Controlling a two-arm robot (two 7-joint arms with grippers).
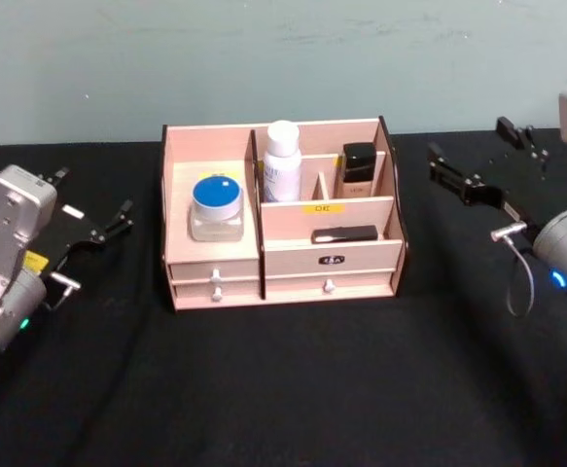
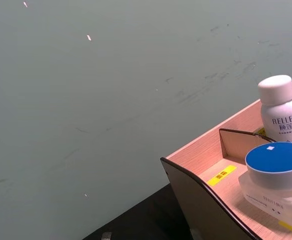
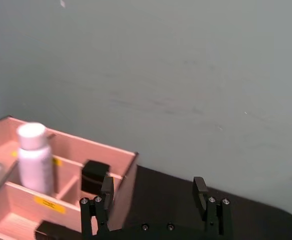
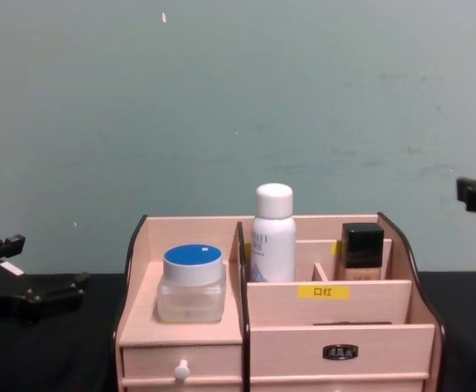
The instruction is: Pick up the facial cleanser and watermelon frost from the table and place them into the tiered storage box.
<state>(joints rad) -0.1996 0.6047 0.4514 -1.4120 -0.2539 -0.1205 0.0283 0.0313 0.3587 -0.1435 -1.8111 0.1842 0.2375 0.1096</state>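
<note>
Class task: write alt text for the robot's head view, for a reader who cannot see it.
A light-wood tiered storage box sits on a black table, holding a blue-lidded jar, a white bottle, a dark-capped bottle and a flat black item. The left pincer and the open right pincer flank it, holding nothing.

Open black table [image 1: 283,389] in front of and beside the tiered storage box [image 1: 332,258]. Left bay taken by a blue-lidded jar [image 1: 216,206]; rear slots by a white bottle [image 1: 282,161] and a dark-capped bottle [image 1: 357,169].
</note>
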